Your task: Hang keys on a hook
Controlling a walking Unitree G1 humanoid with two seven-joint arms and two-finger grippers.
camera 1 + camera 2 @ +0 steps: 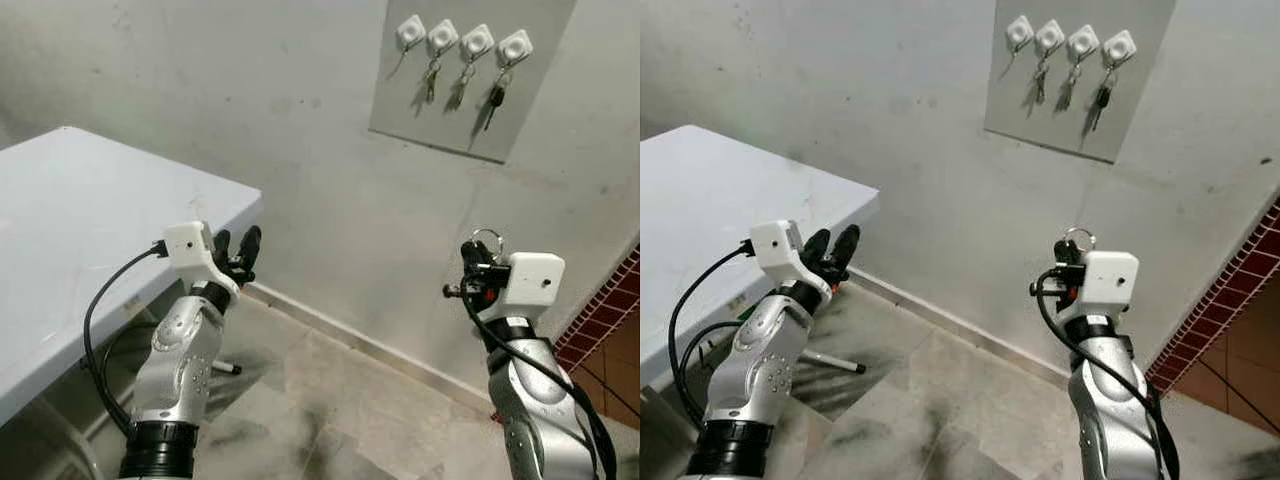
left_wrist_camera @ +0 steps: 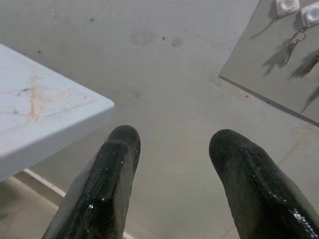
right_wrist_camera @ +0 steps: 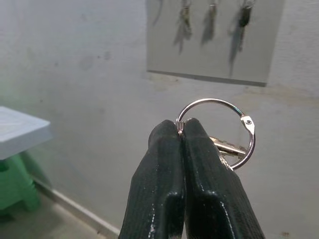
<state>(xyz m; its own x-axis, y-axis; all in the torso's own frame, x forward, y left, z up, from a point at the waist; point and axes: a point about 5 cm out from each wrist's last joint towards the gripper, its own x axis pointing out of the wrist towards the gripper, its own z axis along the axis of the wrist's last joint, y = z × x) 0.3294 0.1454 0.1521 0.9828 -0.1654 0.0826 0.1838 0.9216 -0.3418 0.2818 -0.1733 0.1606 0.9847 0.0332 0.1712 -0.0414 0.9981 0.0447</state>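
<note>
Now key ring (image 3: pixel 215 133) pinched in right gripper (image 3: pixel 182 130)

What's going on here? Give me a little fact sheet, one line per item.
Right gripper: shut on key ring, held up toward the wall
Left gripper: open, holding nothing, beside the table
Hook panel: on the wall, four white hooks
Hooks: three carry keys; the leftmost hook looks free
Stage: keys not yet hung
</note>
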